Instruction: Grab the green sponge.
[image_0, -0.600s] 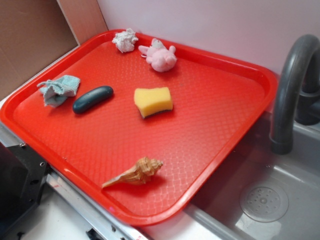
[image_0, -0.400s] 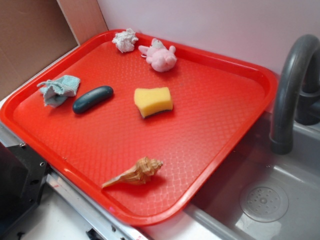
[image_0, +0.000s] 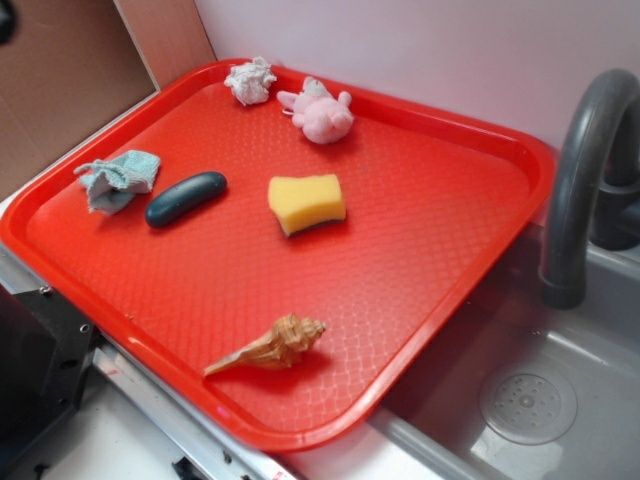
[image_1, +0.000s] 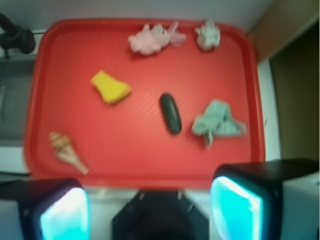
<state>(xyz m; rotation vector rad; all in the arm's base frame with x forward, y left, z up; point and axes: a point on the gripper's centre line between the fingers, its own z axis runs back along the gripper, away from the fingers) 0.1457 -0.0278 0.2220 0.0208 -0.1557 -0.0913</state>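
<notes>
While the green sponge (image_0: 307, 203) lay untouched near the middle of the red tray (image_0: 480, 250), the gripper (image_1: 150, 210) was held wide open and empty, well short of it, so the grab was judged not yet begun.

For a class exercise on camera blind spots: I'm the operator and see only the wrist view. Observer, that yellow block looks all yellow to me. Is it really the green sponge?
Observer: Yes. The exterior view shows a thin dark layer under the green sponge, facing the tray.
Operator: What lies in the grey area beside the tray?
Observer: A sink with a round drain that your view cuts off.
</notes>
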